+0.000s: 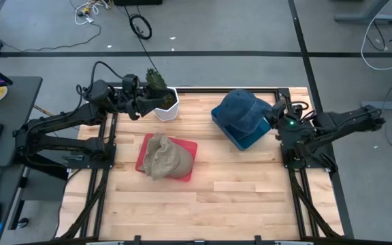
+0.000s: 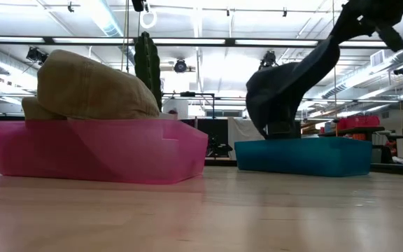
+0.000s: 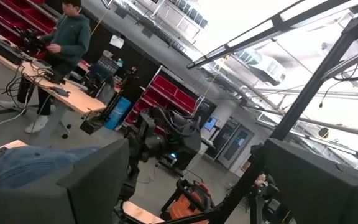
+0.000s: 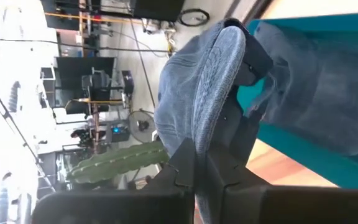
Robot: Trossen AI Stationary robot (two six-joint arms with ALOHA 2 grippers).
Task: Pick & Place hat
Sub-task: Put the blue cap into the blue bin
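Observation:
A blue denim hat [image 1: 242, 109] is over the blue tray [image 1: 250, 141] at the table's far right, with my right gripper [image 1: 275, 119] shut on it from the right. The low view shows this hat [image 2: 280, 87] raised and tilted, its lower part down at the tray [image 2: 303, 157]. A tan hat [image 1: 166, 157] rests on a red tray [image 1: 189, 146] at mid-table. My left gripper [image 1: 136, 107] hovers open by the potted plant [image 1: 163, 99] at the far left, holding nothing. My right gripper pinches an edge fold of the denim hat [image 4: 209, 115] between its two fingers [image 4: 185, 163]. It comes from the table's right side, slanting slightly down. The hat stands tilted up from the fingers, and its lower part [image 2: 278, 129] is down at the blue tray.
A white pot with a cactus-like plant [image 2: 146, 66] stands at the far edge, left of the blue tray. Bare wood lies along the table's near half [image 1: 203, 204]. A person [image 3: 64, 43] is at a desk in the room beyond.

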